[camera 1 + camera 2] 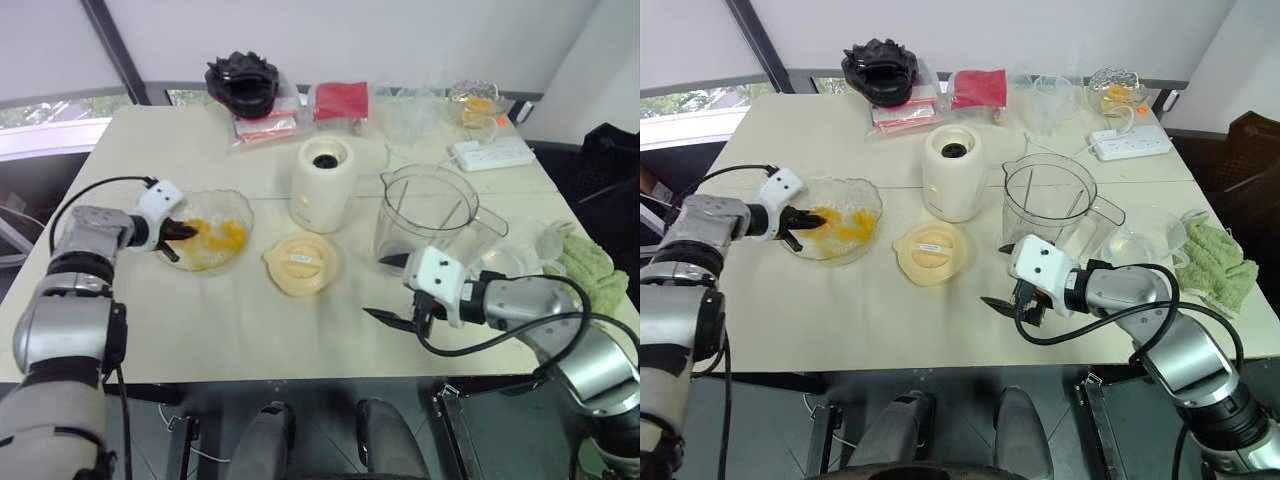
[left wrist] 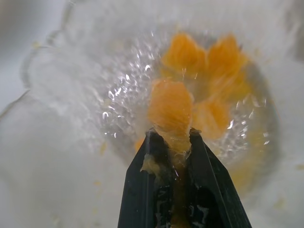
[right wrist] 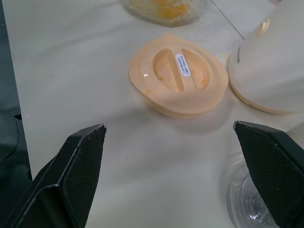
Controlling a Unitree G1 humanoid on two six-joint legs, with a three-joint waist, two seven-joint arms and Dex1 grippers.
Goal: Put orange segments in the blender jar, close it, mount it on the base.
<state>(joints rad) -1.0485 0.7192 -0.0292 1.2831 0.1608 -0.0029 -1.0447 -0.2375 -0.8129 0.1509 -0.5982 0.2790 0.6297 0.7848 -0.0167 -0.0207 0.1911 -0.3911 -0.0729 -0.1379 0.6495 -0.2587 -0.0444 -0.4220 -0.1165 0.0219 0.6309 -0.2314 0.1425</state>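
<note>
While the left gripper (image 2: 173,142) is clenching its two black fingers on one small glossy yellow-orange orange segment (image 2: 171,111), the piece is bulging soft and wet between the tips, and juice and pulp are smearing the finger surfaces, so it is looking slippery, light and easy to crush; a gentle pinch across the middle of the flesh is probably serving better than a hard squeeze. In the left eye view this is happening at the centre left of the frame, just over the shallow scalloped clear glass bowl (image 1: 240,212), where more orange segments (image 1: 225,236) are lying. The tall clear plastic blender jar (image 1: 432,212) is standing empty at centre right, lidless, rigid and light-looking, with its side handle being the natural place to grasp it. The cream-white rounded base (image 1: 322,185) is sitting in the middle, just beside the jar, and the flat cream round lid (image 1: 300,263) is lying in front of it. The right gripper (image 1: 395,292) is hovering released, fingers spread wide, at lower centre right, grasping nothing.
</note>
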